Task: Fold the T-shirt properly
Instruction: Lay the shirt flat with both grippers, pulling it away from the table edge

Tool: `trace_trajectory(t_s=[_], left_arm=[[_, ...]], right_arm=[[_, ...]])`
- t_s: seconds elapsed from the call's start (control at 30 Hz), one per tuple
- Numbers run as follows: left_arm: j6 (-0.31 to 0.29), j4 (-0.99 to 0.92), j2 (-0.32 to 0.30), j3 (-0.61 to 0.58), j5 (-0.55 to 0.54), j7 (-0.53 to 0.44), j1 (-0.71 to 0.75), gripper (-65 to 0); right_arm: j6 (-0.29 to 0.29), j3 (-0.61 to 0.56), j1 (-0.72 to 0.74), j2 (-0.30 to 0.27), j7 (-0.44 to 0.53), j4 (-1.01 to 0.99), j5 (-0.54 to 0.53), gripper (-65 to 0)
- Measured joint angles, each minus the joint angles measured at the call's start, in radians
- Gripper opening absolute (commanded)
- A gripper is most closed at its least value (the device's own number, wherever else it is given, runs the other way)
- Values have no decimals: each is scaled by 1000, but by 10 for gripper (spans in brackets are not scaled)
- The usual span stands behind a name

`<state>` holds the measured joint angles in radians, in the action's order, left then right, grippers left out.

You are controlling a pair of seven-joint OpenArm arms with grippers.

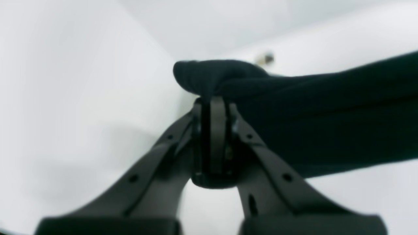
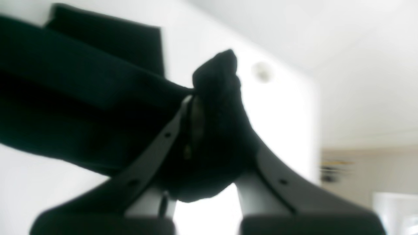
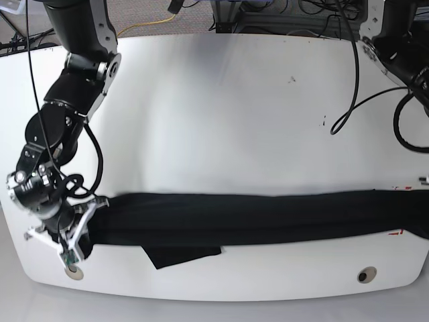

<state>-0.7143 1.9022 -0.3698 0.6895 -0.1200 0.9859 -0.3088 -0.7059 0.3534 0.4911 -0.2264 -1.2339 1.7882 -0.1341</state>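
Observation:
The black T-shirt (image 3: 268,216) is held stretched into a long narrow band in the air above the near part of the white table (image 3: 228,114), and one sleeve flap (image 3: 182,255) pokes out toward the front edge. At the band's left end in the base view, my right gripper (image 3: 86,223) is shut on a bunched corner of the T-shirt (image 2: 215,85). The right wrist view shows its fingers (image 2: 163,143) pinching that fabric. My left gripper (image 1: 214,101) is shut on the T-shirt's (image 1: 326,107) other end, well above the table. That end runs off the base view's right edge.
Round fittings sit in the table near the front edge at the left (image 3: 72,272) and the right (image 3: 365,275). Black cables (image 3: 348,94) hang over the far right of the table. The front edge runs close below the T-shirt.

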Motion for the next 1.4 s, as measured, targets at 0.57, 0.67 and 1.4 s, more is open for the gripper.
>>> trace_trajectory(t_s=[0.57,0.67,1.4], left_arm=[[-1,4,130,147,13,3,452,-650],[0,1,130,148,20,-39,509,-650],[6,-65,122,145,29,-122,676,-483]], right_arm=[[6,138,-475,2,-2,3,-273,-650],[6,139,-530,-1,-2,3,-310,-650],[7,281,-797,-14,-8,3,-570,-241]])
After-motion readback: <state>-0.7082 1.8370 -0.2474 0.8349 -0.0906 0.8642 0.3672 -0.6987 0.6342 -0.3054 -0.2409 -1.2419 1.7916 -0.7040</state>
